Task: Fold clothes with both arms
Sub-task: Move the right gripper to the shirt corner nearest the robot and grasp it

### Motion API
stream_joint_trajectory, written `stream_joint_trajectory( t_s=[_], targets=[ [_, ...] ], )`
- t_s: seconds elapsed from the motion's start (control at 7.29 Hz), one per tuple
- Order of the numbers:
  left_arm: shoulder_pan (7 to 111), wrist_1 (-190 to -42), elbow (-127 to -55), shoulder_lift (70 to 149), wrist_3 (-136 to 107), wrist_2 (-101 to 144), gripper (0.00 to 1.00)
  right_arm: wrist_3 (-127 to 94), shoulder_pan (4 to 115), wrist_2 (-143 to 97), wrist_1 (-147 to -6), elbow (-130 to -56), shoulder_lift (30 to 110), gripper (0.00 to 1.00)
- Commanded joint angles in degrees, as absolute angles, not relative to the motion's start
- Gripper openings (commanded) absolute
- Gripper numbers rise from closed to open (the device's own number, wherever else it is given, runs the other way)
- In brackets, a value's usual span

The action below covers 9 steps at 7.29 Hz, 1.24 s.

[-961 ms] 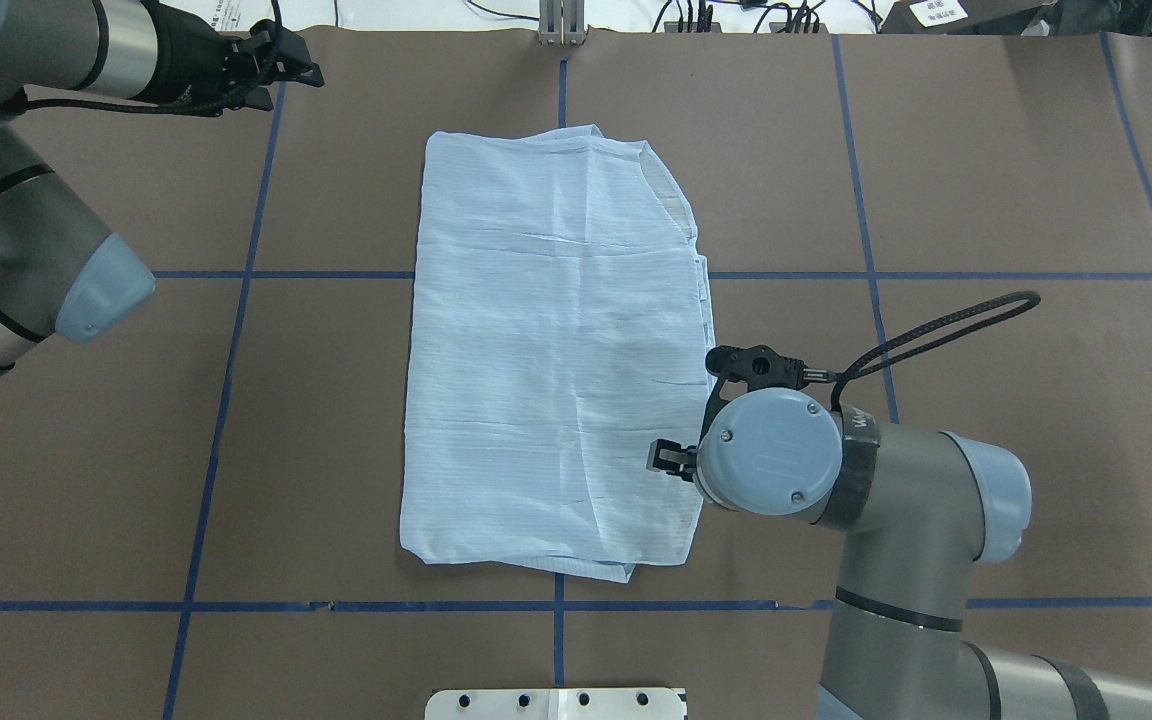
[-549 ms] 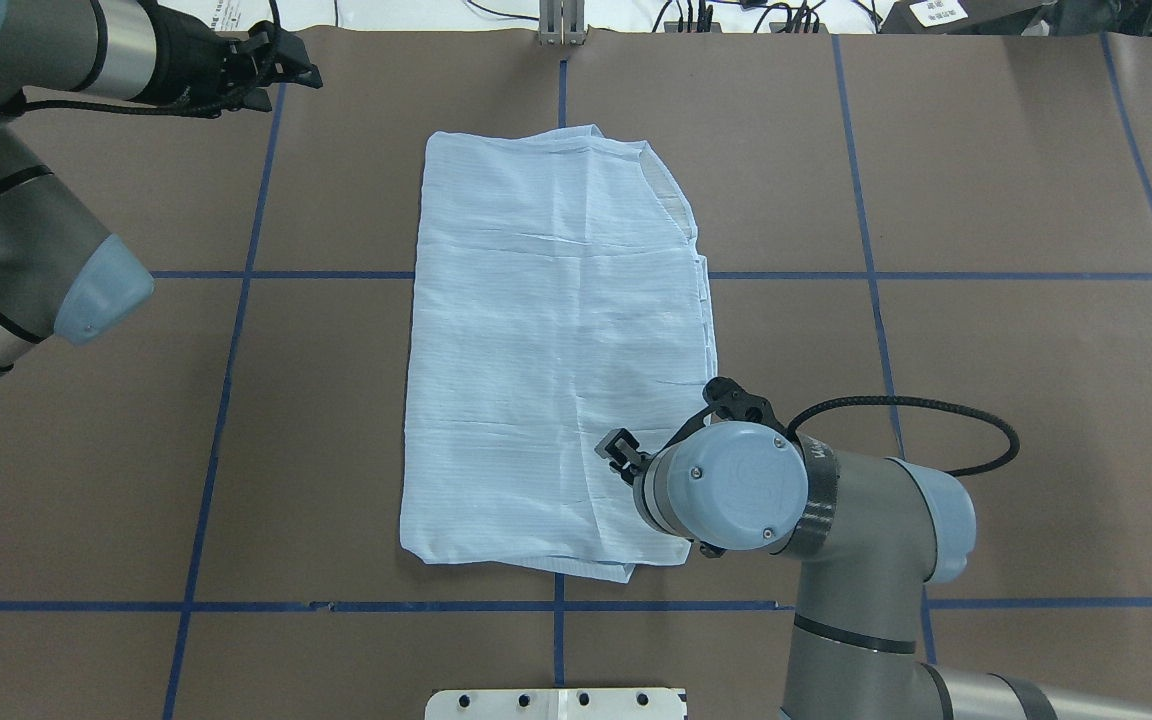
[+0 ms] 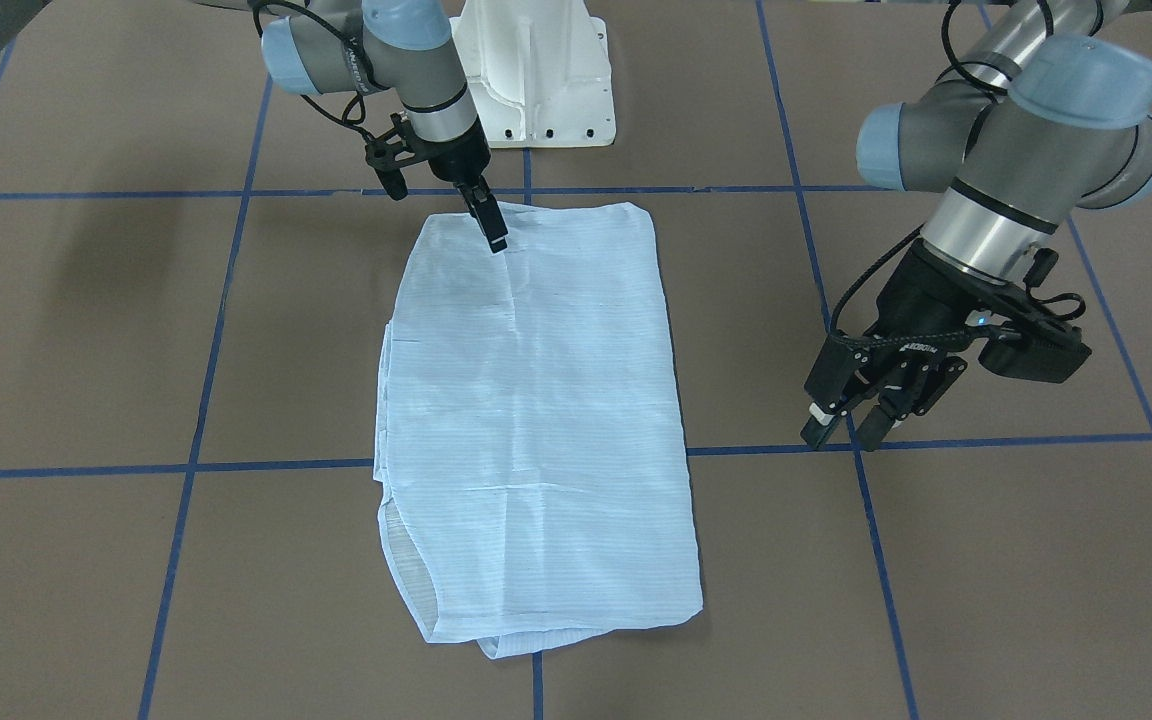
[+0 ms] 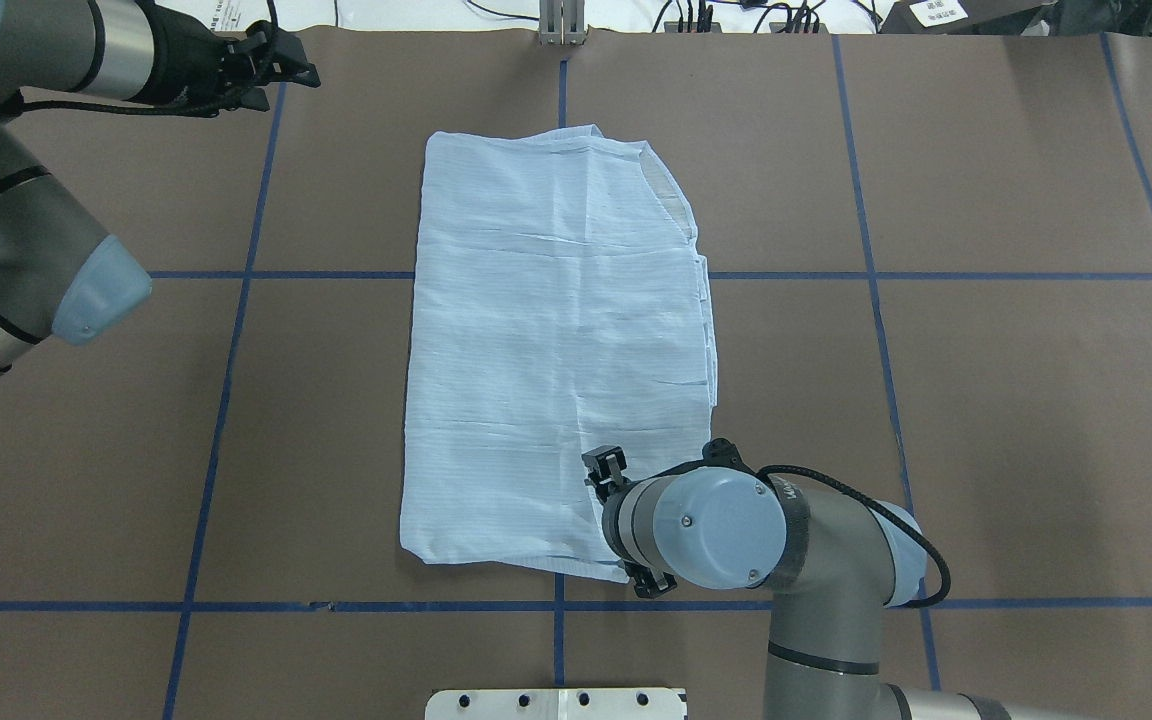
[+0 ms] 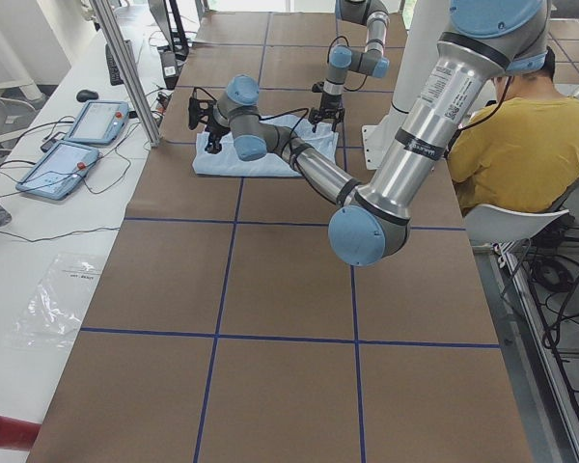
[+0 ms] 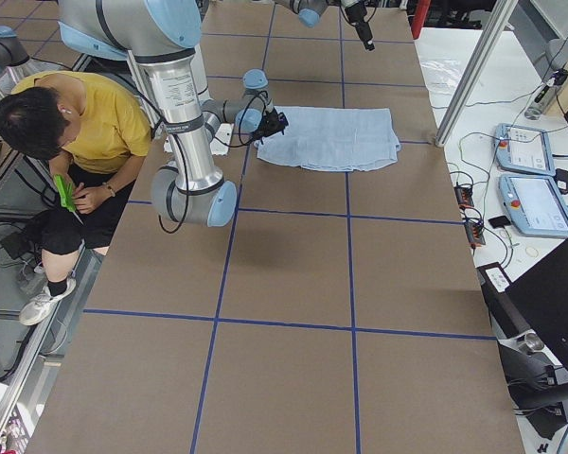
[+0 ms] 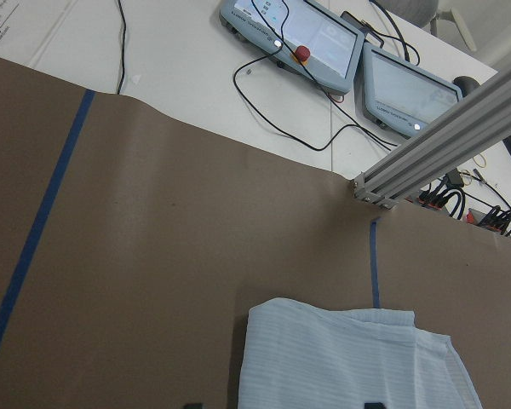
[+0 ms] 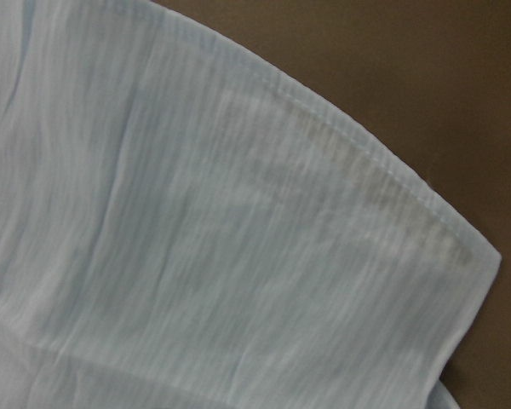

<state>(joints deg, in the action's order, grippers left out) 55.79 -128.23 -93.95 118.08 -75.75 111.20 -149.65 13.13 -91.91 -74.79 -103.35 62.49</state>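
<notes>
The right arm (image 4: pixel 816 560) has swung back toward the robot's side of the counter (image 4: pixel 986 400). Its hand (image 3: pixel 496 238) has left the shirt's (image 4: pixel 556 340) right-hand edge and now points down over the shirt's near end, close to the near right corner. The hand is open, its fingers apart, but I cannot tell whether it touches the cloth. Its wrist camera is filled by a hemmed corner of fabric.

The shirt has not shifted. It lies flat in the middle of the counter, folded into a long rectangle that crosses a blue tape line (image 4: pixel 936 275).

The left arm (image 4: pixel 26 250) has barely moved. Its hand (image 3: pixel 844 432) hangs well off to the shirt's far left side with fingers spread and nothing between them.

Nearby are the white pedestal base (image 3: pixel 536 80), an aluminium post (image 7: pixel 443 145) and two teach pendants (image 7: pixel 294 34) past the far edge, and a seated person in yellow (image 6: pixel 85 113). Nothing lies on the shirt.
</notes>
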Motion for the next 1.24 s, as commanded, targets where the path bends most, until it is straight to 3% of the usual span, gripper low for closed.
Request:
stream_joint_trajectory(
  t_s=[0.0, 0.55, 0.69, 0.82, 0.96, 1.1],
  targets=[
    [55.8, -128.2, -95.5, 117.1, -75.8, 111.1, 0.70, -150.7, 11.4, -91.5, -74.9, -103.2, 63.0, 0.98],
    [55.7, -128.2, -95.6, 117.1, -76.4, 111.0, 0.70, -150.6, 10.0, -91.5, -75.3, -103.4, 63.8, 0.98],
    [55.7, -128.2, -95.6, 117.1, -76.4, 111.0, 0.70, -150.6, 9.8, -91.6, -75.3, -103.6, 64.2, 0.79],
    [55.7, -128.1, -95.7, 117.1, -76.4, 111.0, 0.70, -150.6, 9.9, -91.7, -75.3, -104.0, 64.1, 0.25],
    [55.7, -128.1, -95.7, 117.1, -76.4, 111.0, 0.70, -150.5, 10.0, -91.9, -75.3, -104.1, 64.2, 0.00],
    [55.7, -128.1, -95.7, 117.1, -76.4, 111.0, 0.70, -149.5, 10.1, -92.2, -75.3, -104.8, 64.2, 0.00]
  ],
)
